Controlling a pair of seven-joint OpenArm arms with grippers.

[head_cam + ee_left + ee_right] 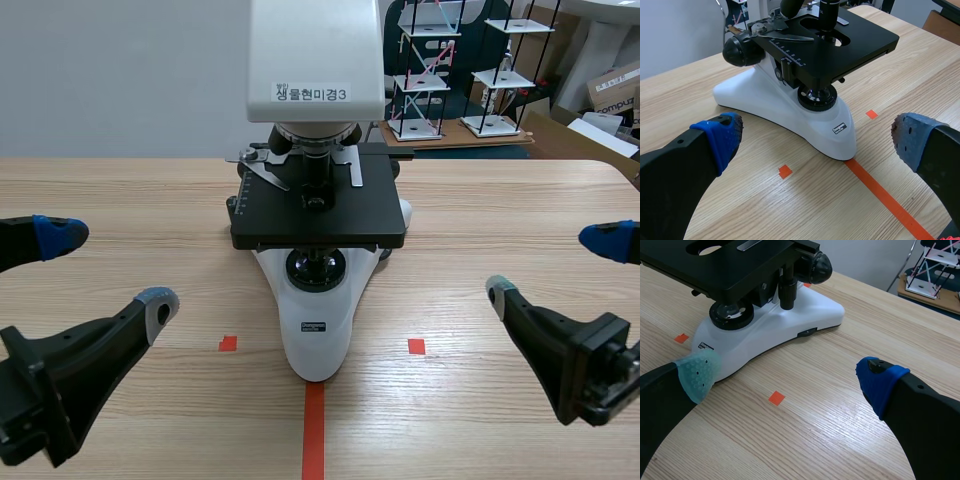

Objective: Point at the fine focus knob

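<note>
A white microscope (316,300) with a black stage (318,205) stands at the table's middle, its base toward me. Its black focus knob on the left side (742,50) shows in the left wrist view, well ahead of my left gripper (815,142). The matching knob on the right side (818,266) shows in the right wrist view, far ahead of my right gripper (787,379). In the scene view my left gripper (105,270) hangs left of the base and my right gripper (552,267) to its right. Both are open, hold nothing, and stay apart from the microscope.
Behind the table at the far right stand small rod-and-plate tower models (430,70) on a board, with a cardboard box (615,90) beyond. Bare wooden tabletop (130,200) lies on both sides of the microscope.
</note>
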